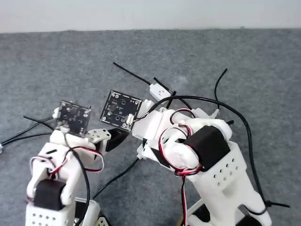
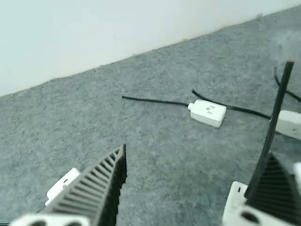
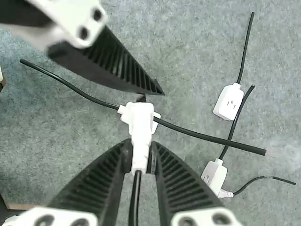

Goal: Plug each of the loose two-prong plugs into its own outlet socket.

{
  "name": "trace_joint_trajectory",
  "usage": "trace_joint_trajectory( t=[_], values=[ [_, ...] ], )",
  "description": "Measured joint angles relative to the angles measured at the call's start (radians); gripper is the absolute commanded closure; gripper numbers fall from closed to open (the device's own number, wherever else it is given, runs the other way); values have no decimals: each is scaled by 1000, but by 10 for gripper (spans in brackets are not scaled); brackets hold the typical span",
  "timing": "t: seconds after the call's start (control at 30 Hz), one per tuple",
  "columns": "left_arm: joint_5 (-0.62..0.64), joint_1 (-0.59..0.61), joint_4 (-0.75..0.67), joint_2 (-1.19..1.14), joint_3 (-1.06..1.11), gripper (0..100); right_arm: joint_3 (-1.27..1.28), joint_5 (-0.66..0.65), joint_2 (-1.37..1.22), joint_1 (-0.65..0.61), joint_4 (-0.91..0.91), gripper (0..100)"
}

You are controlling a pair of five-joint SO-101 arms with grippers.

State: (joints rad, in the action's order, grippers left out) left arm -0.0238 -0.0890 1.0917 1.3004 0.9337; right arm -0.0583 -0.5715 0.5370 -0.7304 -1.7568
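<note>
My right gripper is shut on a white plug whose black cord runs back between the fingers. The plug's front end meets a white socket piece held up above the grey carpet, with a black cord running off either side. One black finger of my left gripper points down beside that piece. The left gripper is open with only carpet between its fingers, and in the high view it sits left of the middle. A loose white outlet socket lies farther off.
Two more white connectors lie on the carpet with thin black cords. Another white connector lies beyond the arms, and cords cross the carpet around them. A pale wall bounds the far edge. Both arms crowd the near middle.
</note>
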Motion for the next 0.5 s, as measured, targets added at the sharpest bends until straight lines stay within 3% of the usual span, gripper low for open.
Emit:
trace_joint_trajectory(
  t=[0.17, 0.5],
  values=[
    [5, -5, 74, 9, -75, 586, 0, 0, 0, 0, 0, 989],
    [5, -35, 75, 5, -77, 586, 0, 0, 0, 0, 0, 989]
  ],
)
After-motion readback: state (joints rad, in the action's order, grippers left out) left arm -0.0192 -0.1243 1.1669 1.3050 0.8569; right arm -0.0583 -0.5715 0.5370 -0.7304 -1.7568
